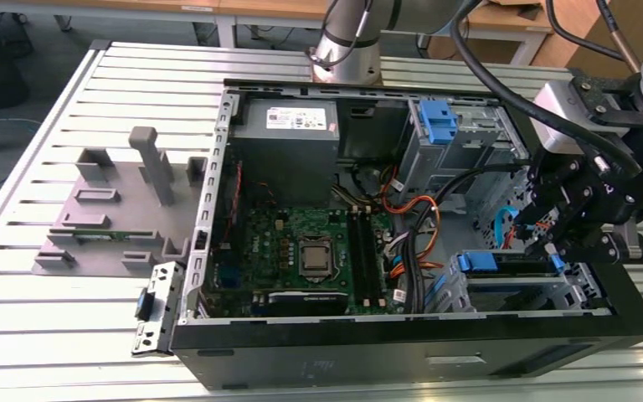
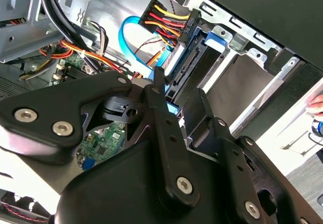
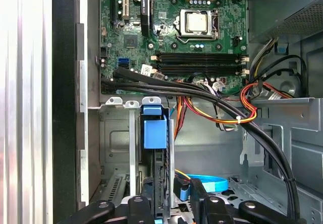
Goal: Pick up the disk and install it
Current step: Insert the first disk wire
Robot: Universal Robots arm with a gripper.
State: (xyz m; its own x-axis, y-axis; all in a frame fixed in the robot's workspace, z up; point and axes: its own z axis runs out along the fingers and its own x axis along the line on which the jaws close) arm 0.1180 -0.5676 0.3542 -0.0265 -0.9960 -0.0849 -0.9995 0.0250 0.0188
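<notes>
Pincer (image 1: 556, 249): lowered into the open case (image 1: 411, 360), over a bay in one corner. Its fingers (image 3: 151, 199) are spread.
Disk (image 3: 161, 166): stands on edge in the bay (image 3: 117, 138) directly under the pincer. Its near end lies between the two fingers. Whether either finger touches it cannot be told.
Tab (image 3: 154, 131): blue carrier handle on the disk's far end, just beyond the fingertips in the first wrist view.
Power plug (image 2: 167, 21): red, yellow and black leads ending at the disk's end, just past the fingertips in the second wrist view. Whether it is seated cannot be told.
Blue cable (image 2: 128, 37): flat loop beside the plug, close to one finger.
Black cables (image 3: 166, 85): a bundle crossing between the bay and the board, a little beyond the tab.
Board (image 3: 166, 32): flat on the case floor, farther from the pincer than the bundle.
Bracket (image 1: 439, 126): bare blue part in another bay, well apart from the pincer.
Supply (image 1: 288, 126): grey box in the case corner diagonally opposite the pincer.
Rack (image 1: 120, 209): grey fixture outside the case, on the side away from the pincer.
Table (image 1: 31, 335): slatted metal top carrying the case and the rack.
</notes>
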